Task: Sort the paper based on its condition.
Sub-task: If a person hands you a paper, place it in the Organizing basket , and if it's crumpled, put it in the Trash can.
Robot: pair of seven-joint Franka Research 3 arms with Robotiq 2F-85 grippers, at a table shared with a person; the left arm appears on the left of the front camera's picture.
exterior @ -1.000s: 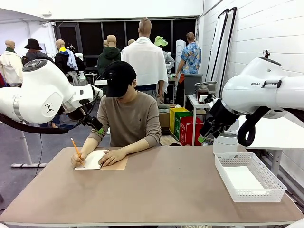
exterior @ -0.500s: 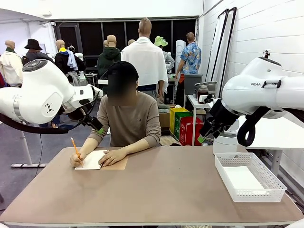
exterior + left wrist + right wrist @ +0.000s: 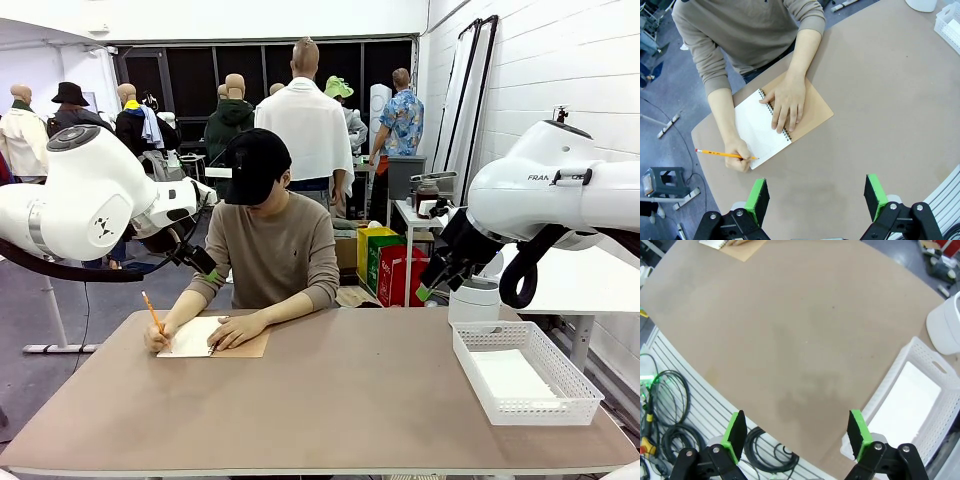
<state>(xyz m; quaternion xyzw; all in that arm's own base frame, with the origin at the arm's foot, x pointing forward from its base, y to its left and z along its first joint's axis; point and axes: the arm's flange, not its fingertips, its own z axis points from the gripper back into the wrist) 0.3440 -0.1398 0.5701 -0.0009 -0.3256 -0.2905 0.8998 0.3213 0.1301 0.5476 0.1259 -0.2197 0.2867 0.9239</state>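
Waiting, not yet sorting.
Hovering with left gripper [image 3: 816, 195] and right gripper [image 3: 796, 432] wide, empty; paper [image 3: 512, 378] in basket [image 3: 548, 410] lower right; next, taking a sheet once notebook [image 3: 250, 346] writing ends.

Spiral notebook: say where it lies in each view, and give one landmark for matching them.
Front view: spiral notebook left of centre, just below mid-height.
Left wrist view: spiral notebook left of centre, open.
Right wrist view: spiral notebook at the top edge, left of centre, cut off.
Shared landmark: white mesh basket at right; top right corner; lower right.
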